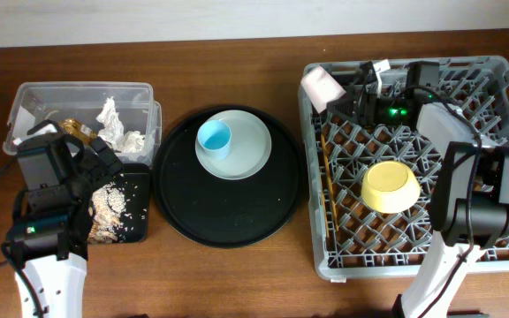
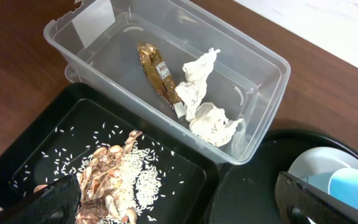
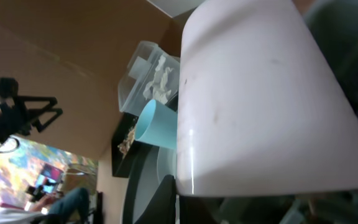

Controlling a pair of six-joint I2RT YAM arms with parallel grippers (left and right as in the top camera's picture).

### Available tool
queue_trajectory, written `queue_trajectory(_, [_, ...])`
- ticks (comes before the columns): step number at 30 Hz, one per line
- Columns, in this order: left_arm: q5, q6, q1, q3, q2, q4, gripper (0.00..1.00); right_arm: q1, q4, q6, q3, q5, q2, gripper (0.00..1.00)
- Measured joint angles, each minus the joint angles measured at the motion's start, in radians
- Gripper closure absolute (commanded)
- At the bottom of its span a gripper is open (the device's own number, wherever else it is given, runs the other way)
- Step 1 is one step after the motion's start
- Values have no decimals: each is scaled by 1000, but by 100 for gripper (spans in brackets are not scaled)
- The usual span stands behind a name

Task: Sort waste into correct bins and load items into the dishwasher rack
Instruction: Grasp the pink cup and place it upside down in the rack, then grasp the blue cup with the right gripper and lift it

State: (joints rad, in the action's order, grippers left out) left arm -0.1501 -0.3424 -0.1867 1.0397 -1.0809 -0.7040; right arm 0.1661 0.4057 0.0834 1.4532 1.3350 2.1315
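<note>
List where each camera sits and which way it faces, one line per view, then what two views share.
Overhead: above the table, looking straight down at rack, round tray and tub; both arms show.
Left wrist: above the black tray, looking down into the tub; its open fingers frame the bottom.
Right wrist: at the rack, facing left across the table; pink cup fills it, dark fingertips show at the bottom.
Shared: both wrist views catch the blue cup and tub.

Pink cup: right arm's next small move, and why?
Probably lower the pink cup onto the pegs of the rack, then open the fingers. The right gripper holds it tilted at the rack's far left corner, apparently not yet seated.
</note>
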Motion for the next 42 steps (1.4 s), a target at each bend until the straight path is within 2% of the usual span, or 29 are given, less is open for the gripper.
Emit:
queue_trajectory(2, [0,0,0,0,0,0,1,18,49,3,0,-6,0,95])
queue_trajectory(3, [0,0,0,0,0,0,1,26,58,3,0,-8,0,91])
queue_trajectory(4, [0,0,0,0,0,0,1,34,66,3,0,-8,0,60])
queue_trajectory(5, [0,0,0,0,0,0,1,38,70,5,0,-8,0,2])
queue_trajectory(9, [0,0,0,0,0,0,1,42,115,2,0,-10,-42,2])
queue_trajectory(15, [0,0,0,0,0,0,1,42,297,25,2,-296,-198,0])
queue_trajectory(16, [0,0,0,0,0,0,1,42,335,26,1,-369,-246,9])
queue_trajectory(17, [0,0,0,0,0,0,1,42,356,26,1,-424,-304,22])
queue_trajectory(19, [0,0,0,0,0,0,1,26,417,25,1,-568,-420,69])
queue_trajectory(21, [0,0,0,0,0,0,1,-22,441,27,1,-669,-511,81])
queue_trajectory(22, [0,0,0,0,0,0,1,-52,447,25,1,-693,-533,82])
queue_trajectory(24, [0,0,0,0,0,0,1,-155,446,26,1,-728,-563,76])
queue_trajectory(28, [0,0,0,0,0,0,1,-402,394,26,1,-784,-561,73])
queue_trajectory(31, [0,0,0,0,0,0,1,-612,299,26,1,-906,-513,65])
queue_trajectory(34, [0,0,0,0,0,1,1,-800,142,29,1,-1064,-420,63])
queue_trajectory(36, [0,0,0,0,0,0,1,-866,63,29,1,-1130,-357,56])
queue_trajectory(38, [0,0,0,0,0,0,1,-906,-18,42,1,-1167,-276,62])
queue_trajectory(42, [0,0,0,0,0,0,1,-915,-97,82,1,-1196,-141,62])
